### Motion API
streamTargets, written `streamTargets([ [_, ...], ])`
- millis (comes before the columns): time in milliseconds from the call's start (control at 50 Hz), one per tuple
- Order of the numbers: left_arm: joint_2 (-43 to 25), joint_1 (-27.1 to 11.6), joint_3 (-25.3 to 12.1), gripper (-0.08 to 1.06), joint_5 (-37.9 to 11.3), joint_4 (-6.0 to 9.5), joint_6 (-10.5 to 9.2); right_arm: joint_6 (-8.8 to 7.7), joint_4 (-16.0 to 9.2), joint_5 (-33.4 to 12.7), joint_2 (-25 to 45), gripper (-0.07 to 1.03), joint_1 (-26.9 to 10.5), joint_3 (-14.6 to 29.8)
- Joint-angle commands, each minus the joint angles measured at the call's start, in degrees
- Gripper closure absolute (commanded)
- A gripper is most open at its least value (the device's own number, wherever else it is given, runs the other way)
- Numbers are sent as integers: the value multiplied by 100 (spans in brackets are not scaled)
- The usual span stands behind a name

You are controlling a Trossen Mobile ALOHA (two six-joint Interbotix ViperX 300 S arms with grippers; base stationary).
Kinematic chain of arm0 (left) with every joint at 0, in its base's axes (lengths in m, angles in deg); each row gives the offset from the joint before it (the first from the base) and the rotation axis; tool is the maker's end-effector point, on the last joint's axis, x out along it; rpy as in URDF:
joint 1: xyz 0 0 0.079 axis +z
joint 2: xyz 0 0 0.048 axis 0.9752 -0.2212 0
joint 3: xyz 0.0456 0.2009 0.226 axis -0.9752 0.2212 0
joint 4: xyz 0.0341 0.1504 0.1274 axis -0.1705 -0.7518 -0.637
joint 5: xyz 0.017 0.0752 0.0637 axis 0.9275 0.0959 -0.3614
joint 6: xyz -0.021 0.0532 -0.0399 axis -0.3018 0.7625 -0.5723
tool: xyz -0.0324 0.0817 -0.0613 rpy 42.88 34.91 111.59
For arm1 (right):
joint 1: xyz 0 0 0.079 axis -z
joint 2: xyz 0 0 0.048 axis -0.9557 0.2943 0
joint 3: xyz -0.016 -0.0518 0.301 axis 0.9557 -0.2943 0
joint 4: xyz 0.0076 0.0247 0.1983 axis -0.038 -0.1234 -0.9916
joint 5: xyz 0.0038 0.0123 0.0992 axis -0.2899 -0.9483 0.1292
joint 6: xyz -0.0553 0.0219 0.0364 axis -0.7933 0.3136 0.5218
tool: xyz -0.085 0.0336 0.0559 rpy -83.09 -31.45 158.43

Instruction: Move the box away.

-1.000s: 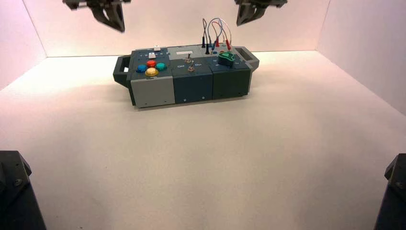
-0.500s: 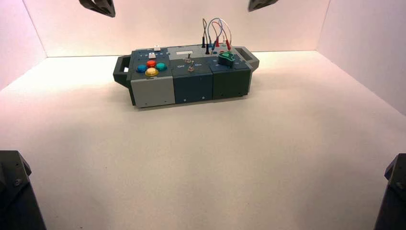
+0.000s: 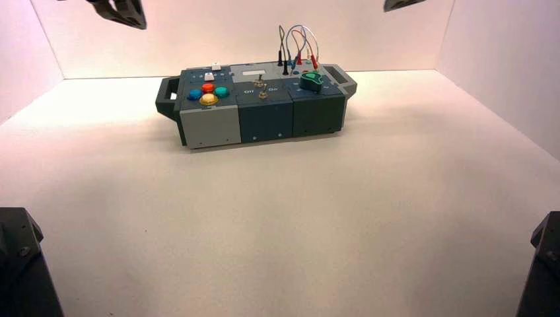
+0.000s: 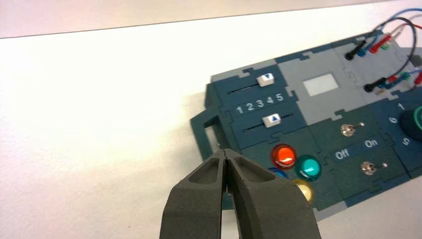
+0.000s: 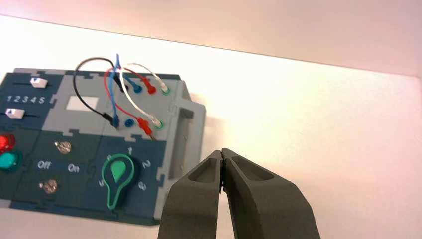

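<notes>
Both claws have risen and spread apart, off the box.
Left claw [image 4: 226, 155] and right claw [image 5: 221, 153] hang pinched closed, empty, above the box [image 3: 254, 105], lying lengthwise left-to-right far back on the desk [image 3: 297, 211]; lettering reads "1 2 3 4 5", "Off", "On".

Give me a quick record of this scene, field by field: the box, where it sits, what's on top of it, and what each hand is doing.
box: long teal-and-grey panel box, standing on the white table, far from the robot
left end: two white sliders by the lettering 1 2 3 4 5, four round buttons
middle: two toggle switches, marked Off and On
right end: green knob, looped jumper wires
left hand: shut, raised above the box's left end, holding nothing
right hand: shut, raised above the right end handle, holding nothing
contact: neither hand touches the box
</notes>
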Motion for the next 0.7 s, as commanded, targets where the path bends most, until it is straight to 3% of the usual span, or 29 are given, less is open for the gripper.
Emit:
streamTargets([
  [20,158,44,79,101,149,-9,18,26,-26,255,-308,99,0,-185],
  [320,246,44,703,101,870,44,-141,26,-53,677,-844,99,387,-1055],
  [700,826,44,1345,101,1371,44,-202,35,-308,1090,-1450,99,422,-1758],
])
